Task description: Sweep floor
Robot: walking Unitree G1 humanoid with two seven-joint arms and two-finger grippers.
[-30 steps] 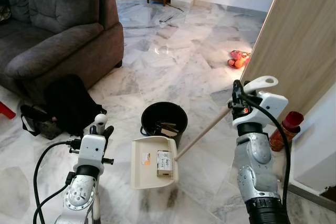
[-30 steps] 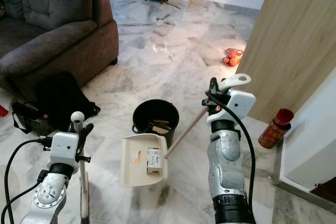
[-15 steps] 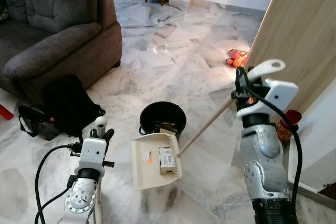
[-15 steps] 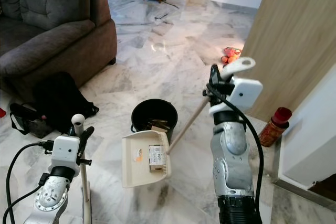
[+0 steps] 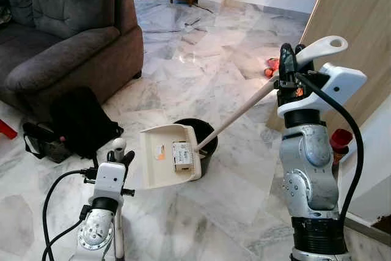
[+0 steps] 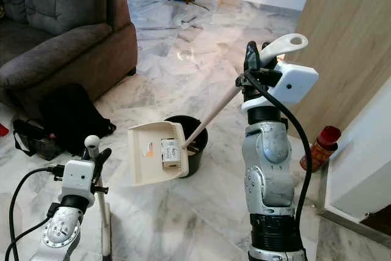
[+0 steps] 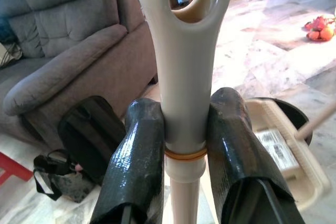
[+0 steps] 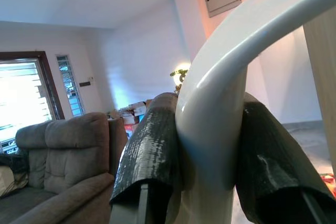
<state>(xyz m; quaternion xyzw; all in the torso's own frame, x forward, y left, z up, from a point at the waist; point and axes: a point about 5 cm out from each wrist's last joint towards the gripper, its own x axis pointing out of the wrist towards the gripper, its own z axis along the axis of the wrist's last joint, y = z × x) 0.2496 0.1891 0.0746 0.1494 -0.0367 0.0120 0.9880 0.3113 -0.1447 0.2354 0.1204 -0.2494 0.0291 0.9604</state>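
Note:
My right gripper (image 5: pixel 287 69) is shut on the top of the long pale handle (image 8: pixel 215 103) of a cream dustpan (image 5: pixel 160 164). The pan hangs off the floor, tilted, its rear edge over the rim of a black bucket (image 6: pixel 194 153). A small printed box (image 5: pixel 181 155) lies in the pan near its back wall. At the lower left my left gripper (image 5: pixel 120 157) is shut on the upright cream broom handle (image 7: pixel 184 82), black fingers (image 7: pixel 137 156) on both sides of it. The broom's head is out of sight below.
A grey sofa (image 5: pixel 55 35) stands at the left with a black backpack (image 5: pixel 82 117) in front of it. A wooden panel (image 5: pixel 357 16) rises at the right, a red tin (image 5: pixel 339 140) at its foot. Orange-red items (image 5: pixel 272 65) lie on the marble floor (image 5: pixel 201 59) beyond.
My right gripper has risen with the dustpan handle, lifting the pan off the floor, up and to the left, against the bucket. The left gripper and broom have barely moved.

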